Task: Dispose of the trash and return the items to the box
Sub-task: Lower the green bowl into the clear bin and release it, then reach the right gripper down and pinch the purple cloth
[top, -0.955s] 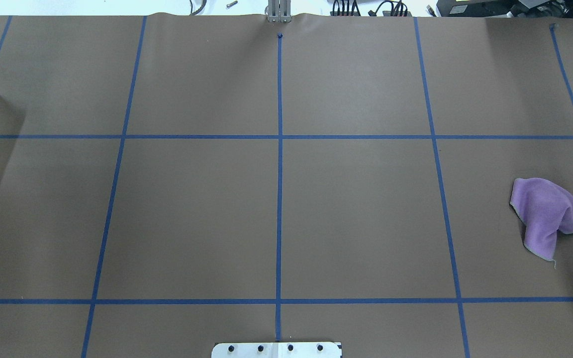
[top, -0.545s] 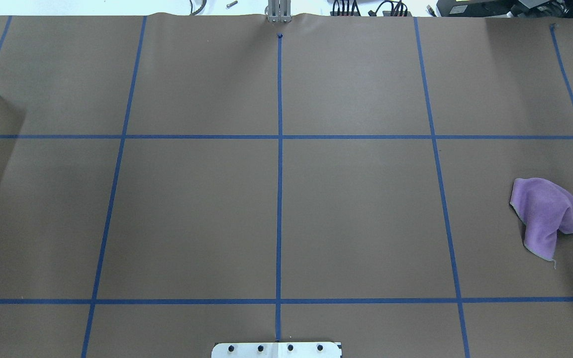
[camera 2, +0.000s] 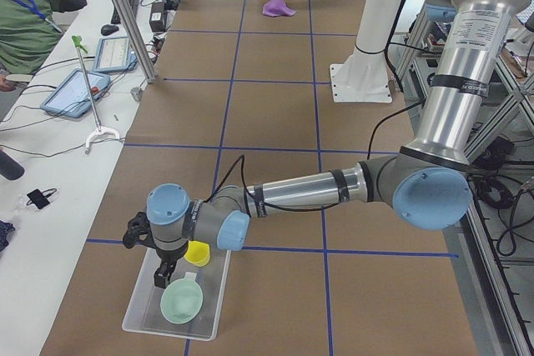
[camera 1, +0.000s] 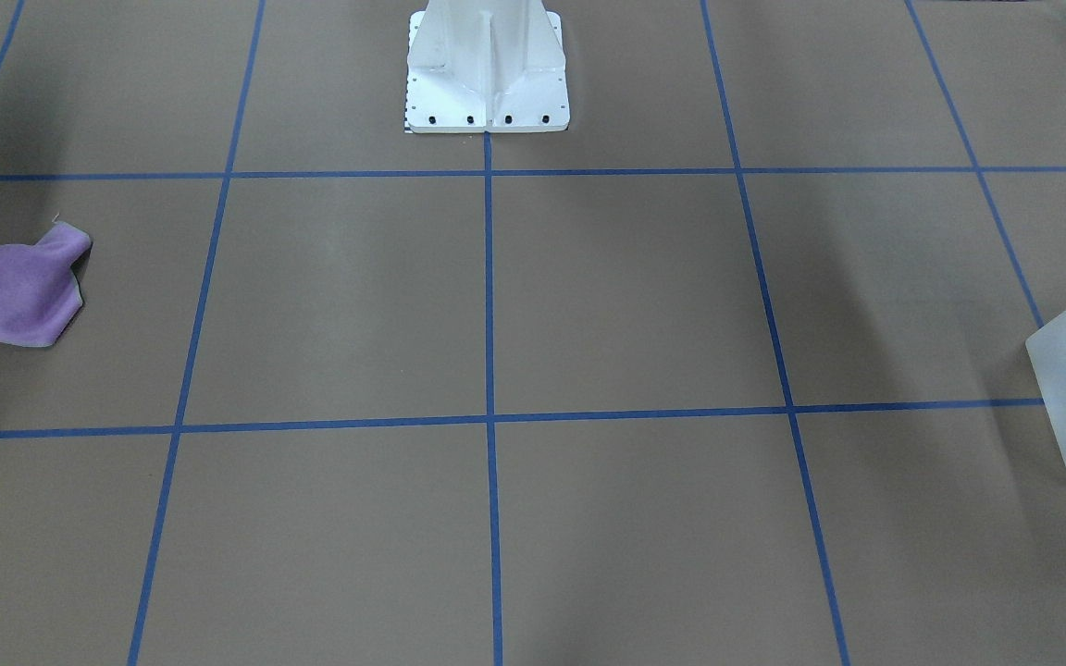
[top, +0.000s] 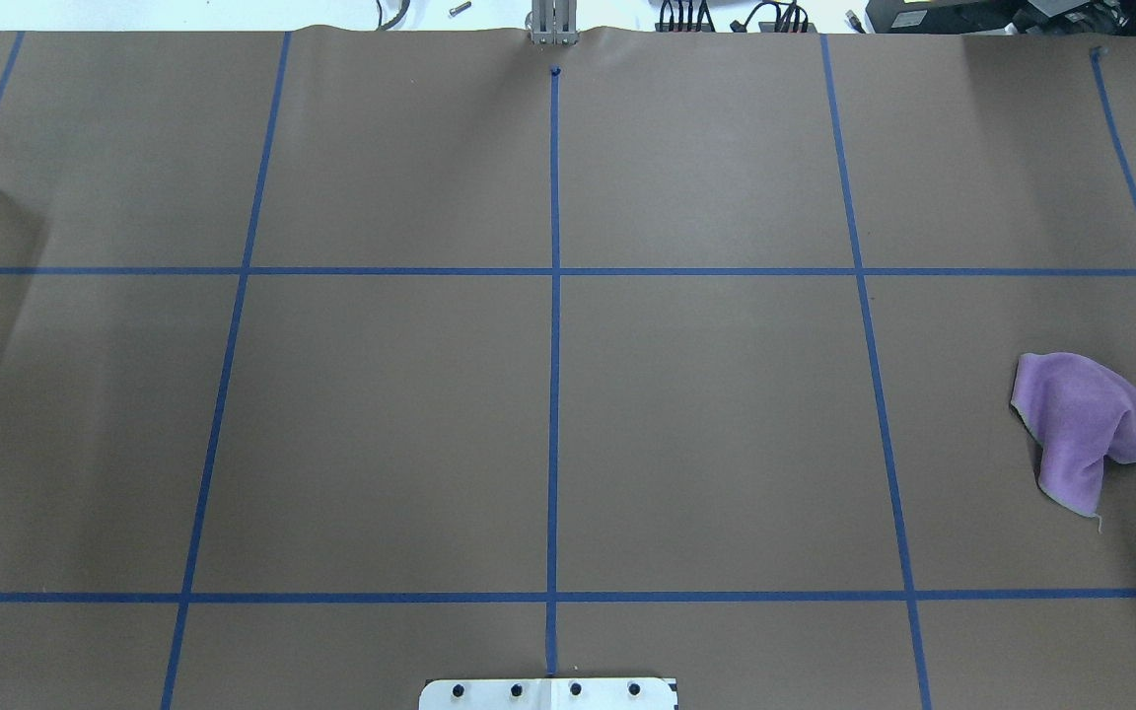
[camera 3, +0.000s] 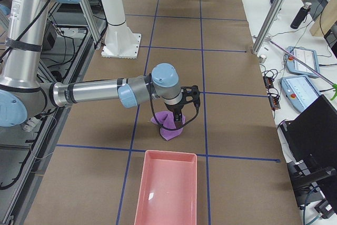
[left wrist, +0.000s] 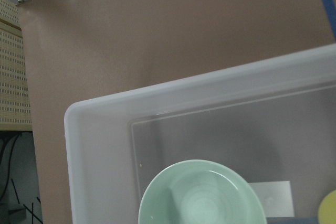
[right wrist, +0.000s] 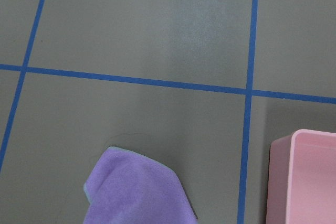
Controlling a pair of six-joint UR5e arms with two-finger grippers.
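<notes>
item one, left gripper [camera 2: 161, 275]: it hangs over the box [camera 2: 138, 319], fingers pointing down, above the box's rim. it shows only from the side camera, so i cannot tell how wide the jaws stand. item two, the box: it sits at the table's [top: 706, 424] left end, close to the edge on the operators' side, lying lengthwise over a blue tape line. item three, mint bowl [camera 2: 182, 301]: upright on the box floor, near a rounded corner, with a gap to both walls in the left wrist view. item four, yellow cup [camera 2: 198, 253]: inside the box at its other end, apart from the bowl, partly hidden by the wrist. item five, right gripper [camera 3: 178, 121]: it hangs directly above the purple cloth [camera 3: 167, 129]. i cannot tell its opening, nor whether it touches the cloth. item six, pink tray [camera 3: 167, 191]: just beyond the cloth toward the table's right end, a tape line running between the two. item seven, white pedestal base [camera 1: 487, 74]: at the robot's side edge, mid-table. box and cloth lie well apart, at opposite ends.
</notes>
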